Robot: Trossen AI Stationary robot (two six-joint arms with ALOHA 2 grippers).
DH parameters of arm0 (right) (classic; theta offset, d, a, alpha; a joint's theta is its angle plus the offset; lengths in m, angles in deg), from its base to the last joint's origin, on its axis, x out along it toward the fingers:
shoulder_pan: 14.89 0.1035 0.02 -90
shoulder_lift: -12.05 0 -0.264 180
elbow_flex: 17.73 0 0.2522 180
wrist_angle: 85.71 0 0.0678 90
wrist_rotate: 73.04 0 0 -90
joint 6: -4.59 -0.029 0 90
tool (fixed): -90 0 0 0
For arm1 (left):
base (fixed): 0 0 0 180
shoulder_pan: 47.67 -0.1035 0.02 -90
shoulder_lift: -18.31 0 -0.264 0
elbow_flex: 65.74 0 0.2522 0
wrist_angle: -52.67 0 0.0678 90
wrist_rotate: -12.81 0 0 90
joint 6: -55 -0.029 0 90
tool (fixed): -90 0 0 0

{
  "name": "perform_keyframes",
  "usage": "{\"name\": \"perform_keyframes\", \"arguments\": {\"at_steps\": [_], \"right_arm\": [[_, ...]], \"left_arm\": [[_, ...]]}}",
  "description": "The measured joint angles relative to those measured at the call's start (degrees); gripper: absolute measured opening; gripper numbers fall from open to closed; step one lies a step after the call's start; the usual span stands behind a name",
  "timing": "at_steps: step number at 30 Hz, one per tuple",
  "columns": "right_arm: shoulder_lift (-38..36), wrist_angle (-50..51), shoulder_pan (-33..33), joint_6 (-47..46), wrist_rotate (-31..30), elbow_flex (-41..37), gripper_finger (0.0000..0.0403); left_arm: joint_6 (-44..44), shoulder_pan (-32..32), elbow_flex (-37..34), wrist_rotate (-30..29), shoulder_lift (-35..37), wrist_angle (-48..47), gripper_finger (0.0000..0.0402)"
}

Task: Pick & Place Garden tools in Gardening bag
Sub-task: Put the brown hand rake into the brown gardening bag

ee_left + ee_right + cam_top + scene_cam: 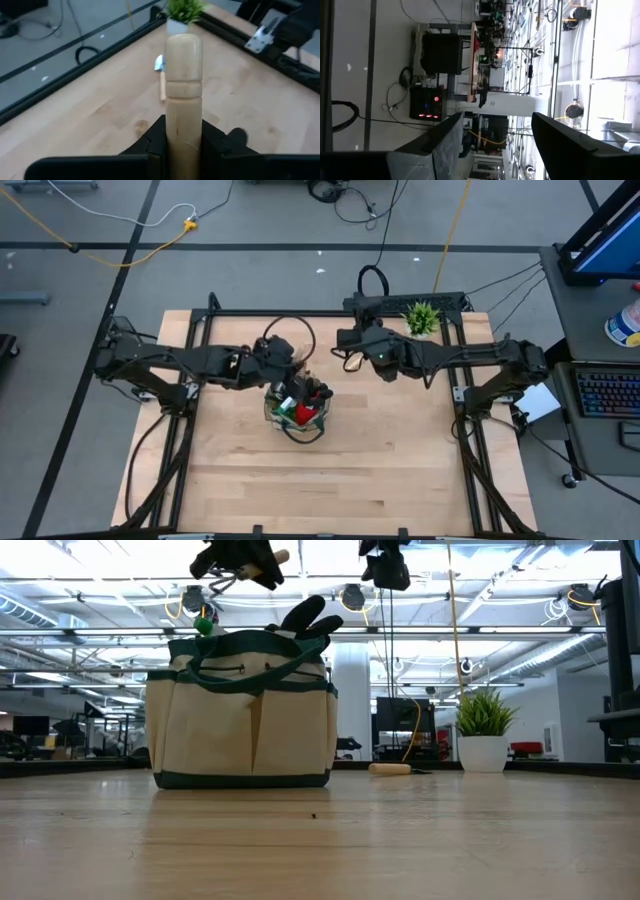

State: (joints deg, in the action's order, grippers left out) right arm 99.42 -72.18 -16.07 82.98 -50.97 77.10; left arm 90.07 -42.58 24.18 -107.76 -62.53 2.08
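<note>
Wooden handle [183, 100] fills the left wrist view, upright between the left gripper's [183, 150] dark fingers [150, 150], which are clamped on it from both sides. From above, that gripper [283, 370] sits over the gardening bag's [297, 415] back edge, left of table centre.

Bag stands upright on the light wood table [400, 470]: tan fabric, dark green trim, loop handles up in the low view [243, 710]. Red-and-black glove [300, 412] inside; dark fingertips of the glove [305, 615] poke above the rim. Small green item [204, 627] shows at the bag's near-left rim.

Another trowel [160, 75] lies flat on the table beyond the bag, toward the potted plant [422, 317]; its light handle [390, 769] is visible at table level, well apart from the bag.

Right gripper [350, 340] hangs raised near the back of the table, beside the plant, jaws apart and empty; through them only the room shows [492, 150].
</note>
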Motion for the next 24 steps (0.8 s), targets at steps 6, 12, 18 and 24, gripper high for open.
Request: {"name": "perform_keyframes", "arguments": {"at_steps": [6, 12, 18, 24], "right_arm": [[-0.7, 0.9, -1.2, -1.8, 0.1, -0.5, 0.0225], [-3.1, 1.1, -1.5, -5.1, -0.3, -4.5, 0.0227], [-9.8, 1.6, -1.8, -11.4, -2.1, -11.5, 0.0226], [-17.2, 1.0, -1.1, -14.7, -6.1, -18.6, 0.0222]], "left_arm": [[-2.9, 1.2, -6.3, -5.3, 2.6, 10.0, 0.0059], [-3.3, 1.7, -14.3, -10.0, 3.6, 21.3, 0.0059], [-5.6, 1.3, -21.4, -13.3, 3.6, 35.2, 0.0059], [-6.7, 0.9, -24.3, -17.5, 3.6, 37.6, 0.0059]]}}
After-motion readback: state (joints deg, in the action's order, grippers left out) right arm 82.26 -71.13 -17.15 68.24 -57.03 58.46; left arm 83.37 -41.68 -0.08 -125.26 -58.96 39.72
